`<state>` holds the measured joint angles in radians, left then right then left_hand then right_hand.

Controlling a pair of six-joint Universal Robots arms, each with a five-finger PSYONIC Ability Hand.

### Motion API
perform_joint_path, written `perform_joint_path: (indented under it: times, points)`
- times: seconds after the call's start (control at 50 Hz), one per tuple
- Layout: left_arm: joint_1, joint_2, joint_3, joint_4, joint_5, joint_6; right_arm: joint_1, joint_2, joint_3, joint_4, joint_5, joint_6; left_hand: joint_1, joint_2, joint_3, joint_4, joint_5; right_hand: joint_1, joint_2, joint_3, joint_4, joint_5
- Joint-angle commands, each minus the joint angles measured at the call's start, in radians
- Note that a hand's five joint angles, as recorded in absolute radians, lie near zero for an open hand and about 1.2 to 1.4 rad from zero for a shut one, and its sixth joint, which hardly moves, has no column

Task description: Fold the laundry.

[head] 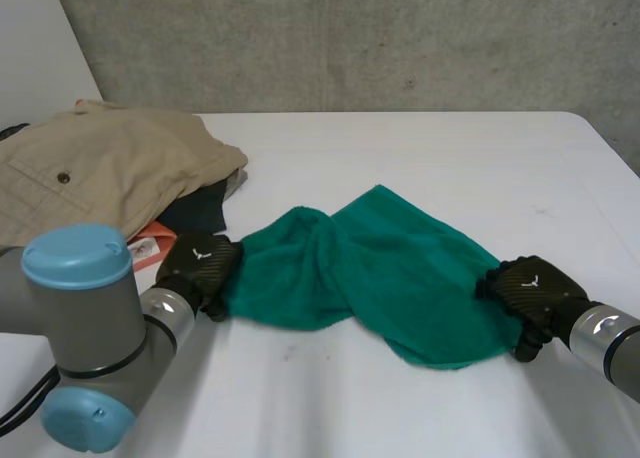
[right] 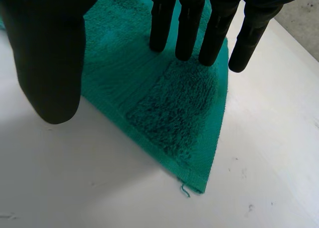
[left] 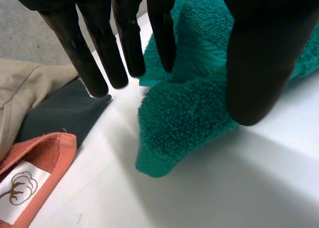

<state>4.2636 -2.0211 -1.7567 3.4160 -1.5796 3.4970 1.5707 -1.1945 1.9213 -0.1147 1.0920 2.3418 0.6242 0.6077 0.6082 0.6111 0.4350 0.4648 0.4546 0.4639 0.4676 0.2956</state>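
Note:
A green towel (head: 400,268) lies twisted and rumpled across the middle of the white table (head: 330,408). My left hand (head: 200,263) is at its left end. In the left wrist view the fingers (left: 124,39) hang straight over the bunched towel end (left: 184,113), the thumb stands apart on the other side, and nothing is pinched. My right hand (head: 530,288) is at the towel's right end. In the right wrist view its straight fingertips (right: 189,39) rest on the flat towel corner (right: 169,103), with the thumb held off to the side above the towel's edge.
A pile of laundry sits at the back left: a beige garment (head: 100,168), a dark cloth (head: 195,213) and an orange towel with a white label (head: 150,248). The orange towel (left: 35,163) and the dark cloth (left: 65,113) lie close beside my left hand.

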Motion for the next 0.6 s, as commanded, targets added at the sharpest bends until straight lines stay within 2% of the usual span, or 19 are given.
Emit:
perform_joint_path:
  times: [0.02, 0.2, 0.26, 0.44, 0.6]
  points:
    - [-0.001, -0.034, 0.043, 0.002, 0.000, 0.000, 0.005, 0.038, -0.019, -0.046, -0.001, -0.004, 0.335, 0.351, 0.351, 0.348, 0.349, 0.102, 0.112, 0.103, 0.099, 0.096]
    - [-0.002, -0.039, 0.071, 0.002, 0.001, -0.001, 0.012, 0.064, -0.036, -0.118, 0.003, -0.002, 0.772, 0.788, 0.788, 0.785, 0.786, 0.377, 0.387, 0.378, 0.374, 0.372]
    - [-0.005, -0.034, 0.075, 0.002, 0.000, -0.007, 0.012, 0.067, -0.044, -0.126, 0.005, 0.002, 0.772, 0.789, 0.788, 0.785, 0.787, 0.433, 0.444, 0.434, 0.431, 0.428]
    - [-0.018, 0.054, 0.069, 0.000, 0.000, -0.010, 0.011, 0.065, -0.080, -0.118, 0.014, 0.013, 0.772, 0.789, 0.788, 0.785, 0.787, 0.390, 0.400, 0.390, 0.387, 0.384]
    - [-0.018, 0.062, 0.063, -0.004, -0.002, -0.009, 0.015, 0.088, -0.111, -0.125, 0.009, 0.034, 0.772, 0.789, 0.788, 0.785, 0.787, 0.383, 0.394, 0.384, 0.381, 0.378]
